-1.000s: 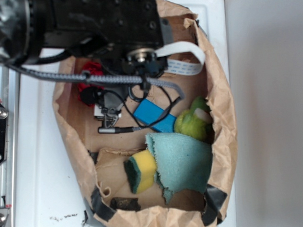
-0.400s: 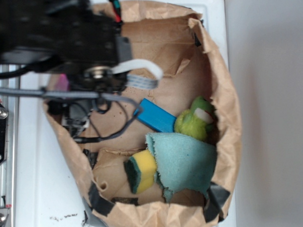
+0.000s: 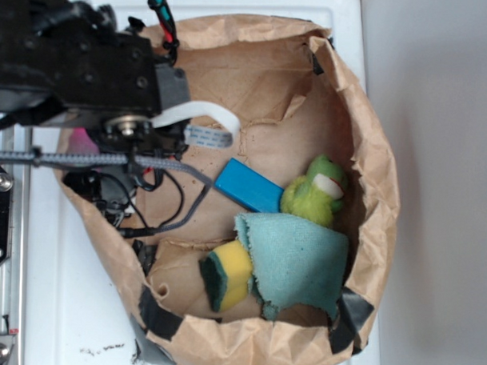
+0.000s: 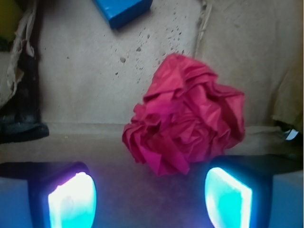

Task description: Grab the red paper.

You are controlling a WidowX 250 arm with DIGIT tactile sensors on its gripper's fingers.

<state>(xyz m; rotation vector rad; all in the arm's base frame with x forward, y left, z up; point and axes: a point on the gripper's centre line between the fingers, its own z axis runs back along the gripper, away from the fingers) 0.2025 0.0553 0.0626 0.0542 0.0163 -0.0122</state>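
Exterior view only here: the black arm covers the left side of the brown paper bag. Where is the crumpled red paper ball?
Observer: In the wrist view the crumpled red paper ball lies on the bag floor just ahead of the end effector, offset toward the image's right.
Operator: Is it gripped?
Observer: No. The fingers are wide apart and clamp nothing. The ball sits loose in front of them, apart from the flat blue block.

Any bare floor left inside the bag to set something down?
Yes: bare brown floor in the upper half of the paper bag, above the blue block and plush toy. Crowded below, with sponge and teal cloth. Red paper sits before the open gripper.
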